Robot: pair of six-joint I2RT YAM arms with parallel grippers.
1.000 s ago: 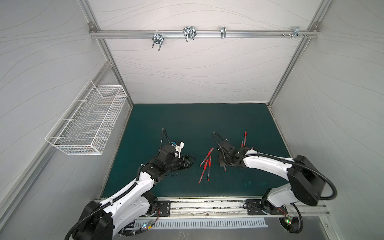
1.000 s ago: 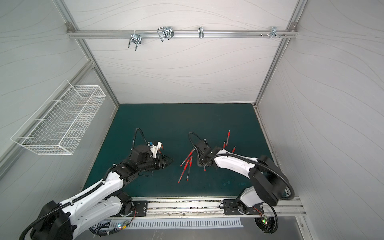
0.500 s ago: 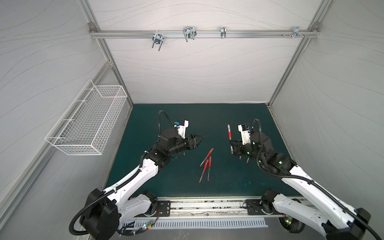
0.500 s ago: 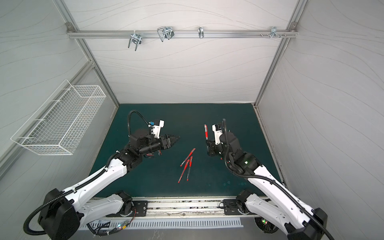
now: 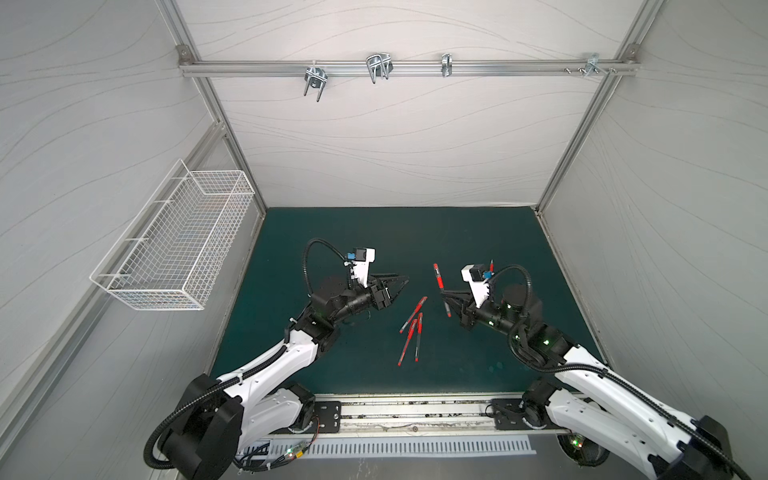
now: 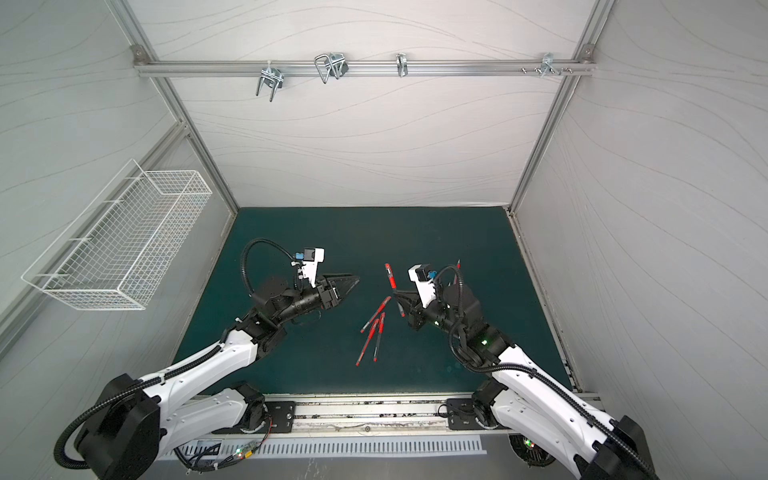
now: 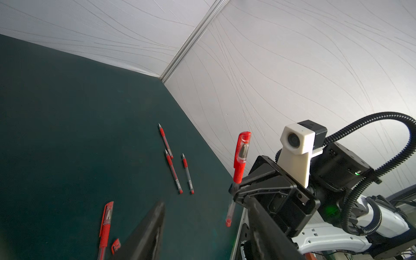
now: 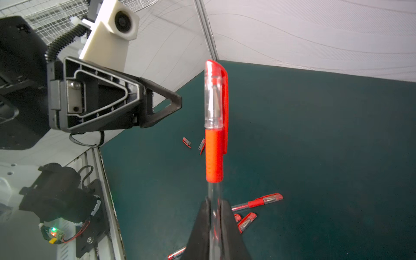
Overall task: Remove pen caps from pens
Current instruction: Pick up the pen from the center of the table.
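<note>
**Fig.** Bimanual cell, top & wrist views.

(a) Green mat point(image 5: 332, 232) covered the cell floor. A wire basket point(image 5: 174, 249) hung on the wall at the robot's L.

(b) L arm point(image 5: 266, 370) & R arm point(image 5: 602, 386) reached in from the near edge. Both grippers were raised above the mat, facing each other across its centre.

(c) L gripper point(image 5: 403, 280): jaws apart w/ nothing betw. them. It pointed toward the held pen, near it but not touching.

(d) R gripper point(image 8: 215, 203): clamped on the clear barrel of the held pen point(image 8: 215, 157), just below the red grip section. The pen stood approx. upright, capped end up, w/ its red end plug below the jaws.

(e) Three capped pens point(image 5: 418, 336) lay on the mat betw. the two grippers, two of them side by side.

(f) Three uncapped pens point(image 7: 173, 171), tips bare, lay toward the mat's R edge, well apart from the capped group.

(g) Pen cap point(image 8: 213, 96): seated on the held pen, clear body w/ red top & clip.

(h) Two loose caps point(image 8: 186, 142) lay on the mat on the L gripper's side of the held pen. They were just beside each other & apart from every pen.
</note>
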